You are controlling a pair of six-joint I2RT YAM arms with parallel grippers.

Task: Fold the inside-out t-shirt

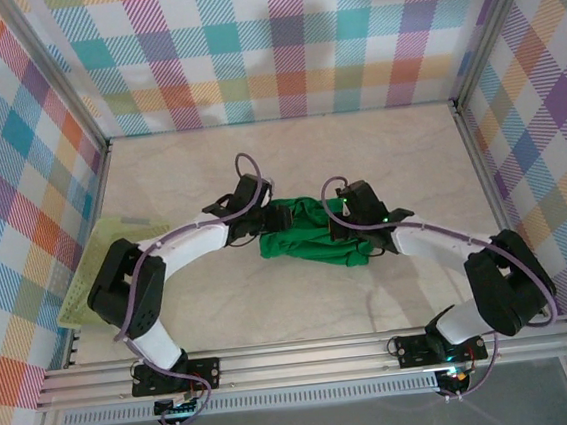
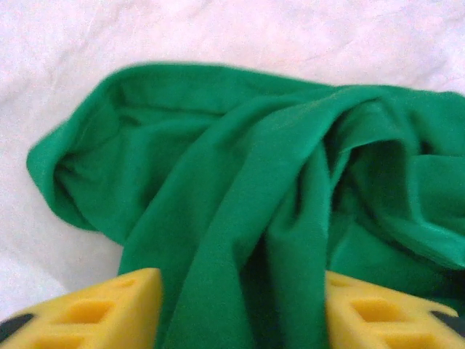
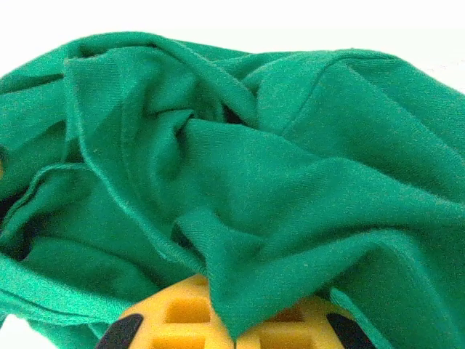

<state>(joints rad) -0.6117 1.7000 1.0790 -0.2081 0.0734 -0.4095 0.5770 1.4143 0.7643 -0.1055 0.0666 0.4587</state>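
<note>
The inside-out t-shirt (image 1: 306, 232) lies crumpled in a bright green heap on the pale table, between my two grippers. My left gripper (image 1: 264, 214) is at the heap's left end. In the left wrist view its yellow fingers (image 2: 109, 313) stand well apart, with loose folds of the t-shirt (image 2: 240, 182) running between them, so the left gripper (image 2: 243, 313) is open. My right gripper (image 1: 340, 229) sits on the heap's right part. In the right wrist view the right gripper (image 3: 236, 331) is shut, with a fold of the t-shirt (image 3: 290, 182) pinched where its fingers meet.
A pale yellow-green mesh basket (image 1: 98, 270) sits at the table's left edge beside the left arm. Plaid walls close off the left, back and right. Bare table (image 1: 289, 162) stretches behind the cloth and in front of it towards the rail.
</note>
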